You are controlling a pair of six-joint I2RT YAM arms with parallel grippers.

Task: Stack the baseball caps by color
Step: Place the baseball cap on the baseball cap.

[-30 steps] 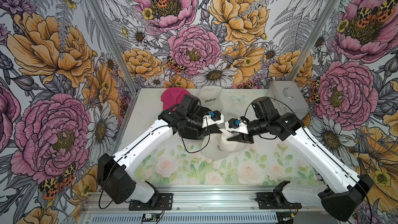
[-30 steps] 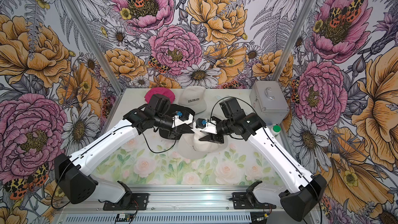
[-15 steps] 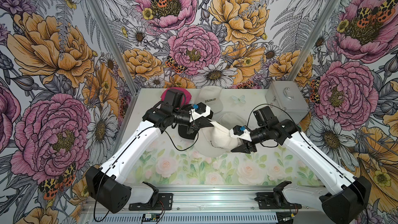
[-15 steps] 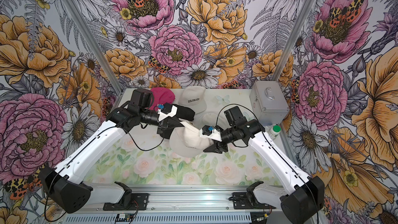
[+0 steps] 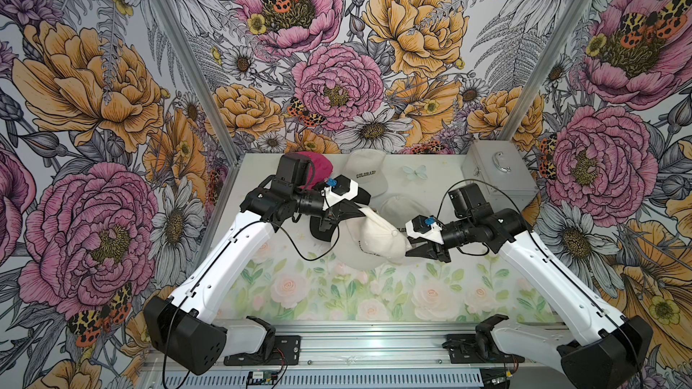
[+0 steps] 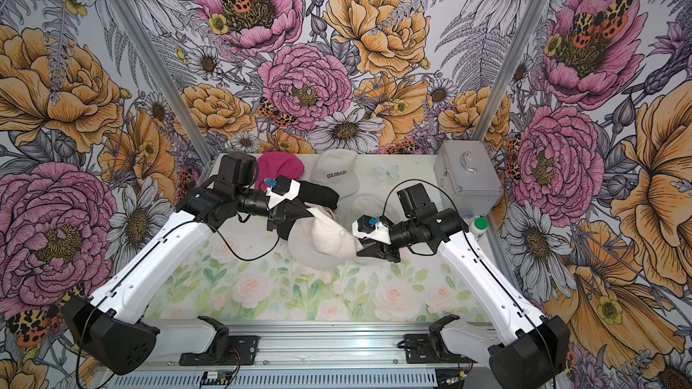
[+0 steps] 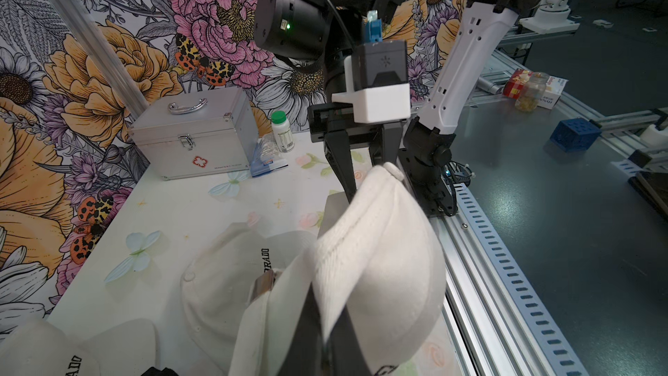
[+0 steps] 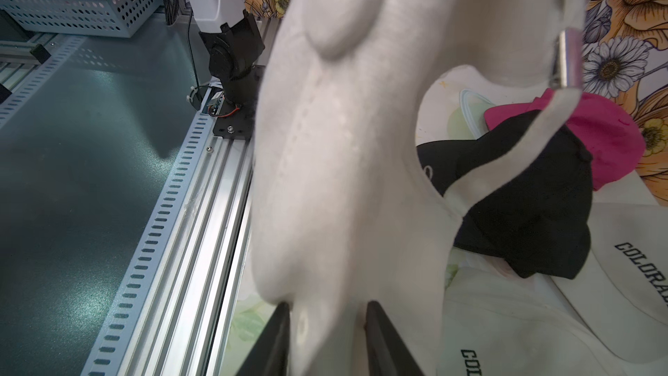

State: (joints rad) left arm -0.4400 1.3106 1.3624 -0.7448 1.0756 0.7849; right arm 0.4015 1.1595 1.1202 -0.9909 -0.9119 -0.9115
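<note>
Cream cap (image 5: 378, 237) hangs above the middle of the table (image 5: 337, 293), well apart from the silver case (image 5: 498, 174) and nearer the front rail (image 5: 355, 334) than the case is. It is stretched between both arms. The left gripper (image 5: 365, 212) is pinched tight on the cap's rear edge by the strap opening. The right gripper (image 5: 409, 252) has narrowed onto the crown, and in the right wrist view its fingers (image 8: 278, 338) press the fabric from both sides.

A second cream cap (image 5: 397, 206) lies flat on the table between the held one and the case, near the right arm's wrist. Along the back edge, level with the case, a lettered cream cap (image 5: 365, 174) sits beside a pink cap (image 5: 321, 169). A black cap (image 6: 318, 194) lies just in front of those two, under the left wrist. A green-lidded bottle (image 6: 479, 225) stands just beside the case on its front side, at the table's side edge. From the held cap to the front rail the floral tabletop lies open across its width.
</note>
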